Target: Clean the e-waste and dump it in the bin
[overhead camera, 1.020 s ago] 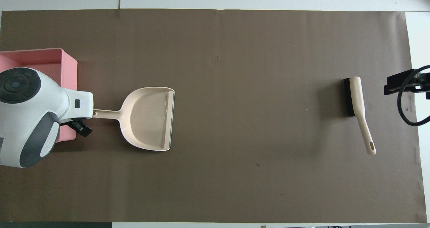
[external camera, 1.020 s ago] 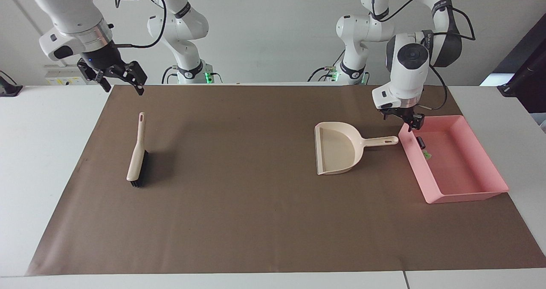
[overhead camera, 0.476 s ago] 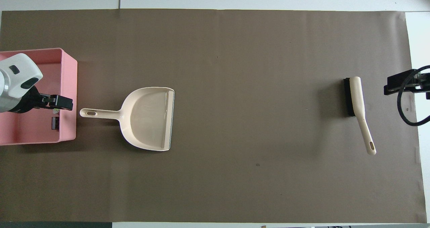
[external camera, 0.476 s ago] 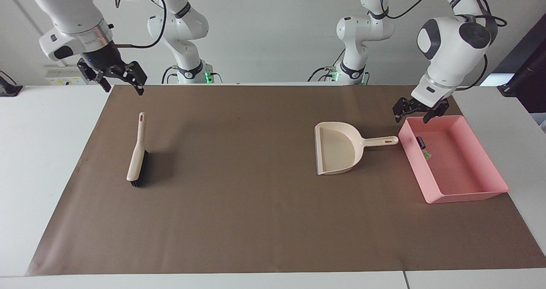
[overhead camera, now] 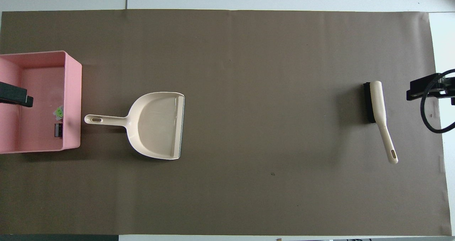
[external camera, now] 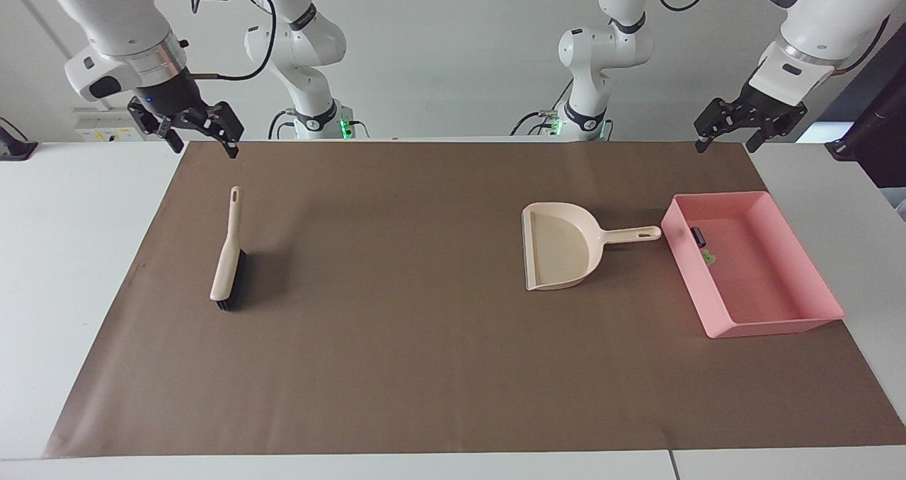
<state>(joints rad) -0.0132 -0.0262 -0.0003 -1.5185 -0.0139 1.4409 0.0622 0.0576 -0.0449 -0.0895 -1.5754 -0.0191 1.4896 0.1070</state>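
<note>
The pink bin (external camera: pixel 777 324) stands at the left arm's end of the brown mat and also shows in the overhead view (overhead camera: pixel 73 91). Both e-waste bits lie in it by the wall beside the dustpan: the dark cylinder (external camera: pixel 699 236) (overhead camera: pixel 58 130) and the white-and-green bit (external camera: pixel 708 257) (overhead camera: pixel 59 111). My left gripper (external camera: pixel 725 144) is open and empty, raised over the left arm's end of the mat, by the bin. My right gripper (external camera: pixel 205 147) is open and empty, up over the middle of the mat's end beside the brush, waiting.
The beige dustpan (external camera: pixel 559 246) (overhead camera: pixel 156 125) lies empty on the mat beside the bin, its handle pointing at the bin. The beige brush (external camera: pixel 228 253) (overhead camera: pixel 378 109) with black bristles lies at the right arm's end of the mat.
My left gripper has risen almost straight up from beside the dustpan's handle at the bin's corner. The dustpan, bin, brush and right arm have not moved.
</note>
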